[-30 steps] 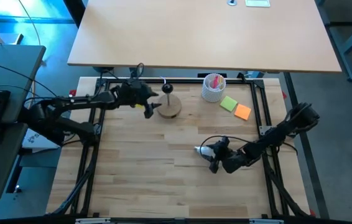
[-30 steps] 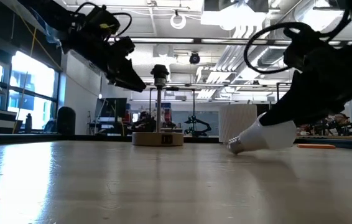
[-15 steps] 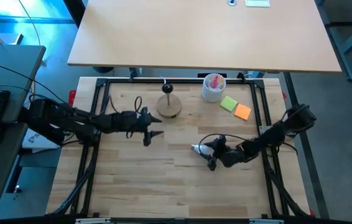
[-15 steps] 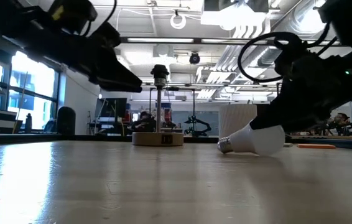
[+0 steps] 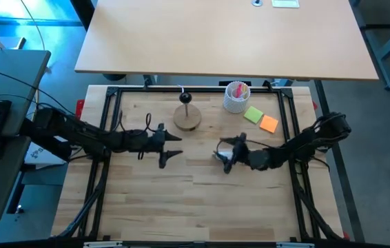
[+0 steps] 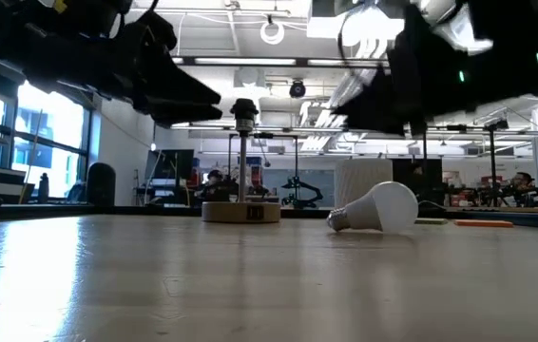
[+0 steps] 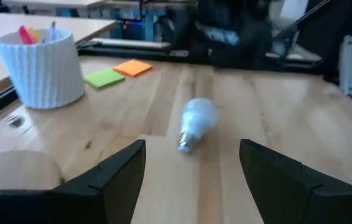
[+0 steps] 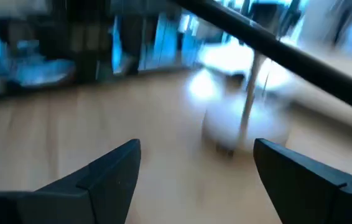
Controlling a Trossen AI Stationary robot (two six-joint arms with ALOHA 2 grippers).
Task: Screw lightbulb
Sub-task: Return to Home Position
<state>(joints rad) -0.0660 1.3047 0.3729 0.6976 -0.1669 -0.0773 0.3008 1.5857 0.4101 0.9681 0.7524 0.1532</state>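
Lightbulb, the small white rounded one with the silvery screw base (image 7: 196, 119), lies on its side on the light wooden table (image 5: 181, 200). In the high view that's around 5 o'clock from the round wooden lamp stand with its thin rod and black socket (image 5: 187, 118). Nothing's gripping it. The right gripper (image 8: 198, 149) hangs above it, fingers spread wide and empty. The left gripper (image 7: 193, 152) sits at about 7 o'clock from the stand, spread too, facing the screw end.

So the socket's bare and the lightbulb isn't screwed in. My read is that the arms are still busy with the lightbulb, the right one having just let go of it. To get it screwed in, a gripper would have to pinch the glass end, tip it base-down and line the thread up over the socket before twisting. It's round, so a nudge could roll it.
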